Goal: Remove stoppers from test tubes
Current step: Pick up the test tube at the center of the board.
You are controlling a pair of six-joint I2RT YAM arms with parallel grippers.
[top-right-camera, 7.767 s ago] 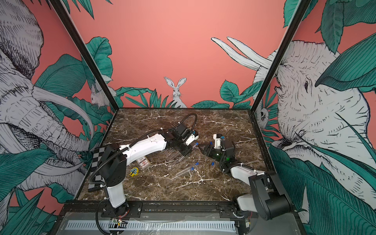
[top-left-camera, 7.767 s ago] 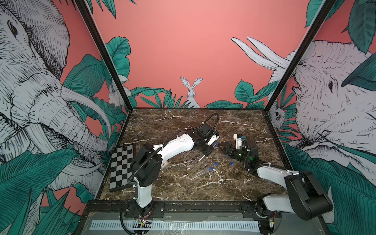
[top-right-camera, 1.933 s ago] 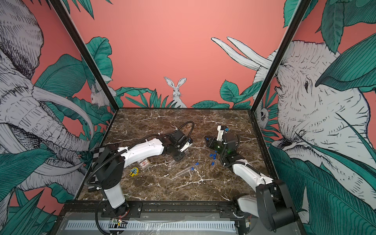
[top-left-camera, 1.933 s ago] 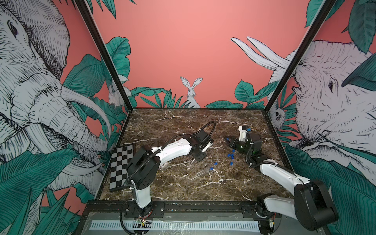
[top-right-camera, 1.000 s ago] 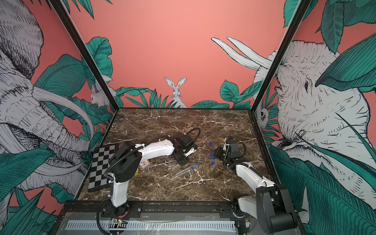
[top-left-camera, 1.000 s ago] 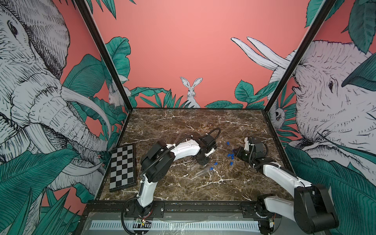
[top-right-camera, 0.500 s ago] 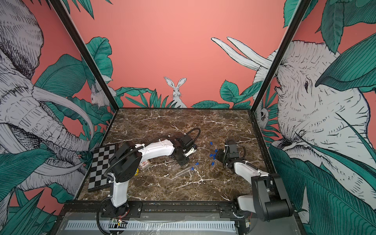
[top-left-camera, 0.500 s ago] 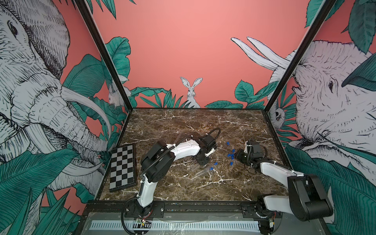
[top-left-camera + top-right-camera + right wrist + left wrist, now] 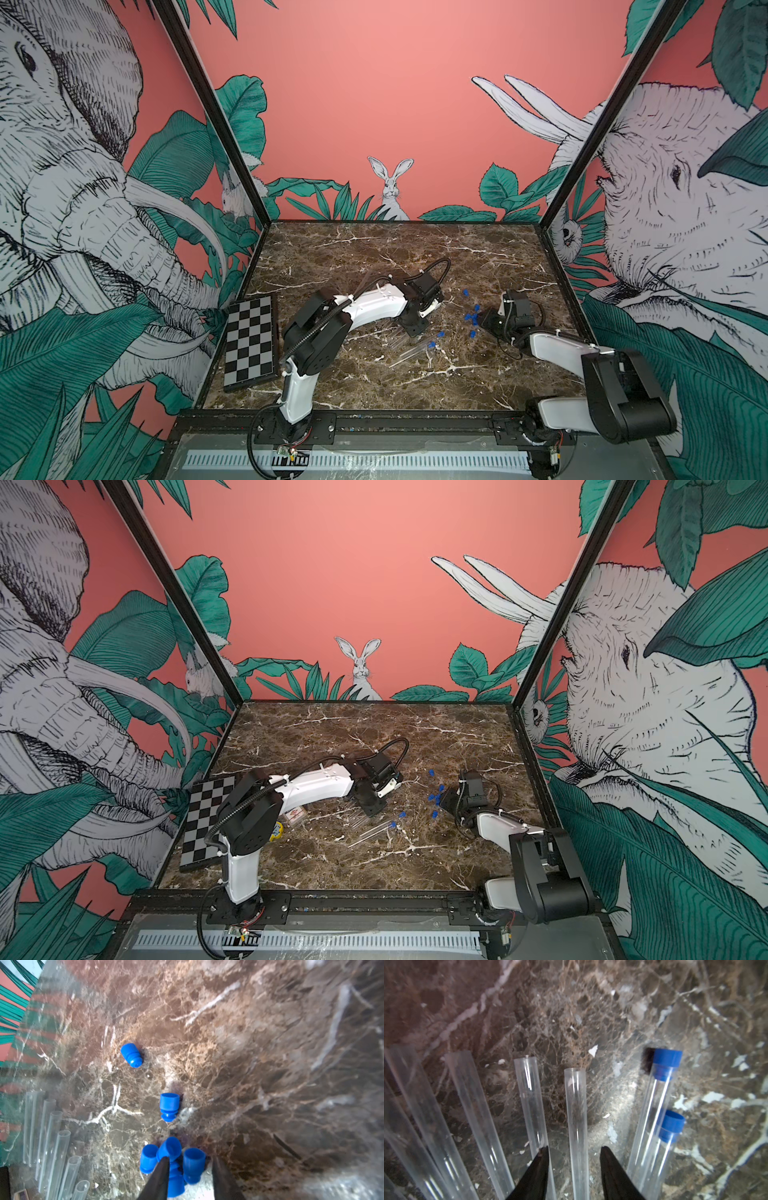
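At four o'clock from the left gripper (image 9: 413, 330) in a top view, two light, slick, brittle tubes (image 9: 652, 1109) wear stoppers (image 9: 667, 1059); pinch mid-shaft, gently. Its fingers stand apart, as do the right gripper (image 9: 190, 1158) fingers.

Clear test tubes (image 9: 529, 1095) fanned out on the marble counter (image 9: 571, 1001)
Most mouths are open; two tubes lying side by side carry blue stoppers (image 9: 667, 1059). The jaws of the left gripper (image 9: 574, 1148) stand apart, flanking one open tube
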